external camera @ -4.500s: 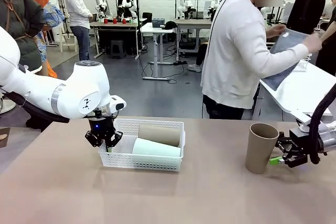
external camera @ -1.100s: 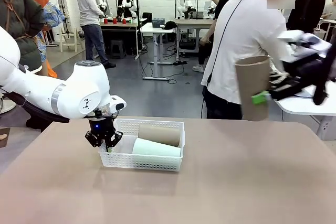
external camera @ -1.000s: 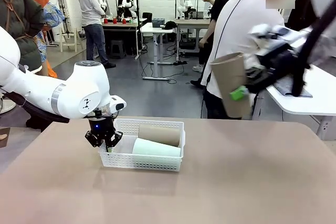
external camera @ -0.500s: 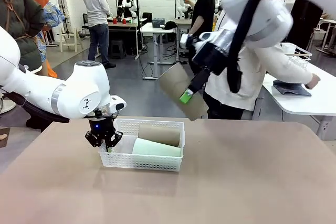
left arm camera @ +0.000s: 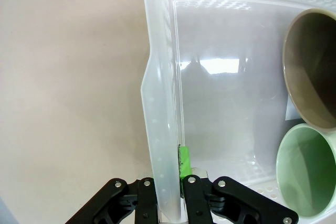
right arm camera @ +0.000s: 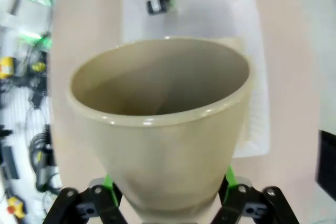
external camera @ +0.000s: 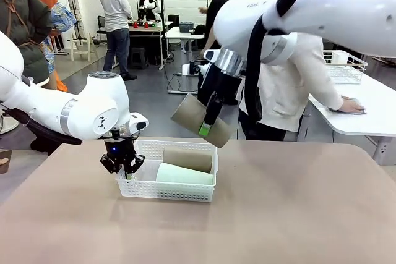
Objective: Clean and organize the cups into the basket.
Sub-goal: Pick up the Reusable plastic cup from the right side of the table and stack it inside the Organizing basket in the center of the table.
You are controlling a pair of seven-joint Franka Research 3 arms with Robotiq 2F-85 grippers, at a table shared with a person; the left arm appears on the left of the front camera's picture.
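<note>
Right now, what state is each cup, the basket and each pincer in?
Tan cup in the air: tilted, mouth toward the left, held above the basket's far edge.
Tan cup in basket: lying on its side.
Mint cup: lying on its side beside it.
Basket: on the table, wall clamped.
Left pincer: shut on the basket's wall.
Right pincer: shut on the tan cup.

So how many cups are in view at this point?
3. A tan cup and a mint green cup lie in the basket; another tan cup is held in the right gripper above it.
</note>
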